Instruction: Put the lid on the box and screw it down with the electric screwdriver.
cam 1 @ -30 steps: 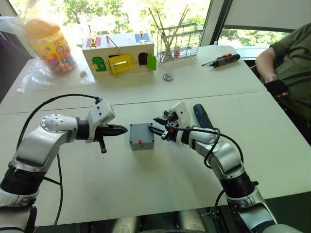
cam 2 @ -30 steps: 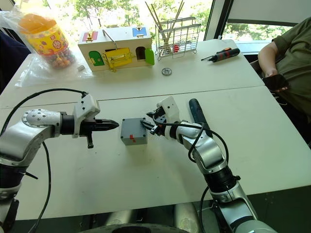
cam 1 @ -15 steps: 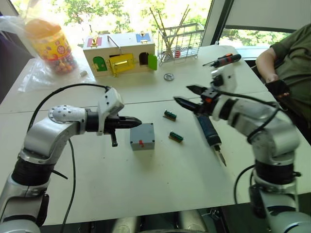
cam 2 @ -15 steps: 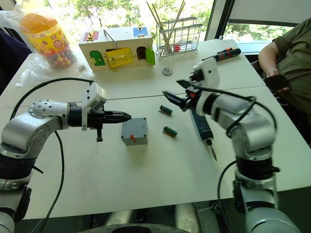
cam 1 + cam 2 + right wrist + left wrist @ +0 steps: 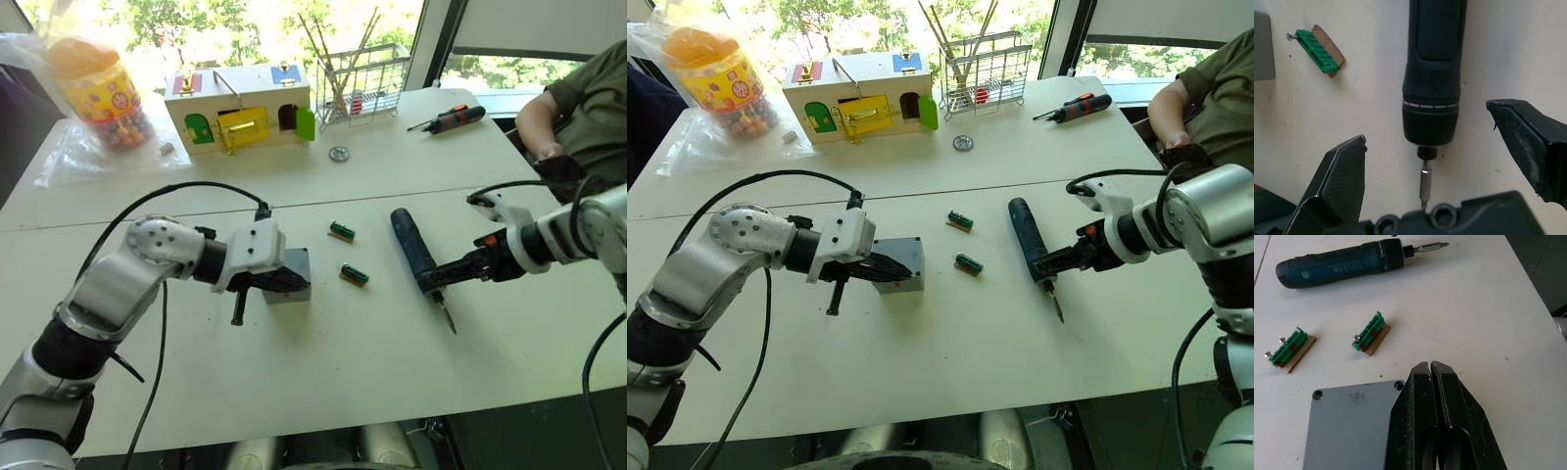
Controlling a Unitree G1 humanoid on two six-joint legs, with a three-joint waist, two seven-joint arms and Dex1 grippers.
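Observation:
The small grey box (image 5: pixel 297 262) stands mid-table with the flat grey lid (image 5: pixel 1347 431) lying on top of it. My left gripper (image 5: pixel 300 286) is shut, its tips over the lid's corner nearest the green blocks (image 5: pixel 1371 333). The electric screwdriver (image 5: pixel 414 253), thick and dark, lies on the table to the right of the box with its metal bit toward the near edge. My right gripper (image 5: pixel 1425 125) is open, one finger on each side of the screwdriver's front end and not touching it.
Two green terminal blocks (image 5: pixel 342 231) (image 5: pixel 355 276) lie between box and screwdriver. At the back stand a wooden box with coloured doors (image 5: pixel 240 108), a wire rack (image 5: pixel 362 83), a candy jar (image 5: pixel 98 93) and a red-and-black hand screwdriver (image 5: pixel 449 119). A person (image 5: pixel 578 117) sits at the right.
My right gripper left the box, rose, then dropped to the screwdriver's bit end. My left gripper moved right onto the lid. The two green blocks came into sight.

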